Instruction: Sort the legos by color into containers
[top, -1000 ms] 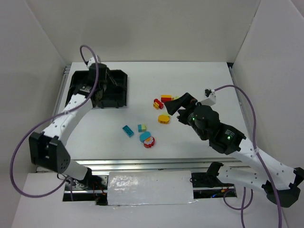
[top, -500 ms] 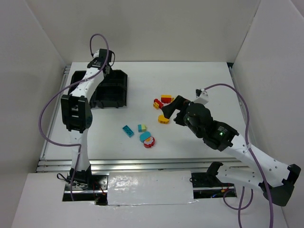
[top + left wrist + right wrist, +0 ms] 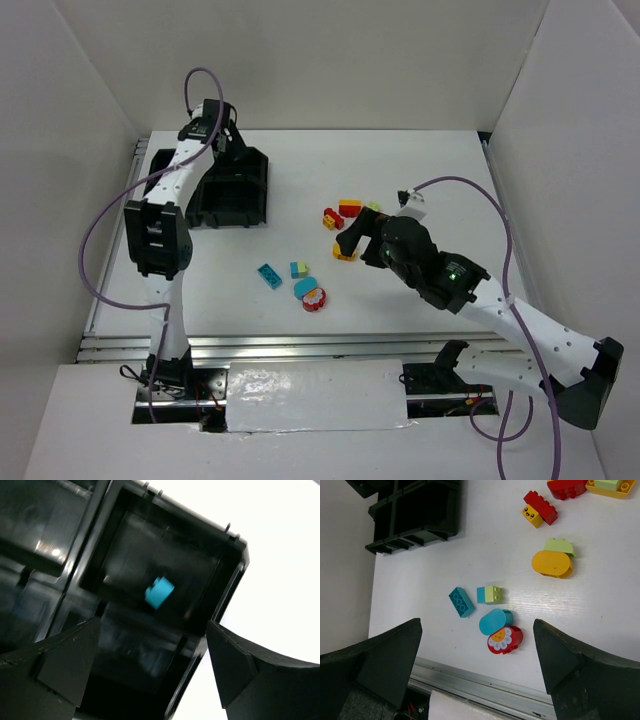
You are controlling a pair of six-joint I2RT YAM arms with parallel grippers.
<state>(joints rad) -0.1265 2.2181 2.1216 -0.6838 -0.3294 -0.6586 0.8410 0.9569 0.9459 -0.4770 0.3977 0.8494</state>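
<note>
Legos: one teal brick [image 3: 160, 592], blurred, in a corner compartment of the black tray [image 3: 240, 195] below the left gripper [image 3: 152, 630], jaws wide and empty, so drop looks done. Rest loose mid-table [image 3: 450, 170]. Right gripper [image 3: 477, 625] open above them, holding nothing; next, the left one goes to the loose teal brick.

The left tool [image 3: 152, 652] hangs spread wide, its arm stretched far forward. The right tool [image 3: 477, 652] gapes too, empty.
</note>
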